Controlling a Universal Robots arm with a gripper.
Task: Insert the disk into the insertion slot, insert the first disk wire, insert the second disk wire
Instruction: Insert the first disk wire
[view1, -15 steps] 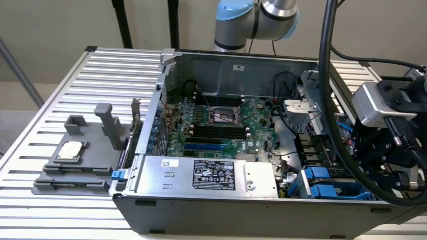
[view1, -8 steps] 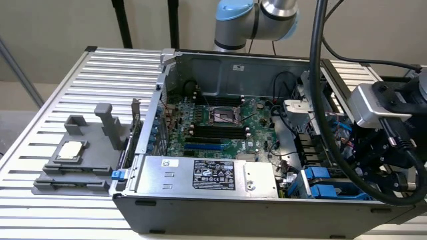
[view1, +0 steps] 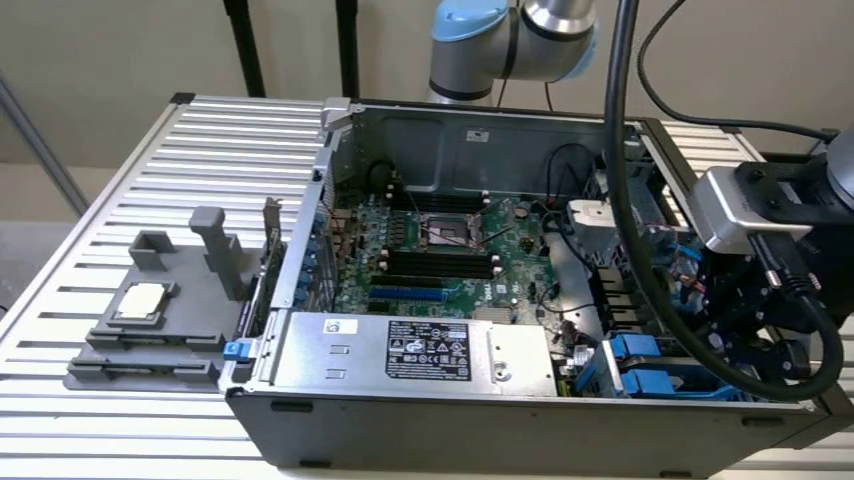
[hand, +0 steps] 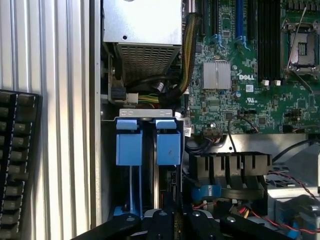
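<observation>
The disk (hand: 168, 145) stands edge-on in the insertion slot (hand: 145, 113), its bright blue carrier tab uppermost, beside a second blue tab (hand: 127, 142). In the exterior view the blue carriers (view1: 643, 362) sit in the case's near corner on the exterior view's right, with my gripper (view1: 754, 350) hanging over them. At the wired end of the disk, my gripper (hand: 174, 220) has its black fingers (hand: 160, 219) drawn close together on a small black piece (hand: 171, 186) that looks like a wire plug. Its contact with the disk is hidden.
The silver power-supply box (view1: 414, 350) lies along the case's front edge and the green motherboard (view1: 441, 250) behind it. A black ribbed shroud (hand: 230, 167) and loose cables (hand: 295, 200) crowd the gripper. A grey fixture (view1: 154, 320) stands on the slatted table (view1: 80, 440).
</observation>
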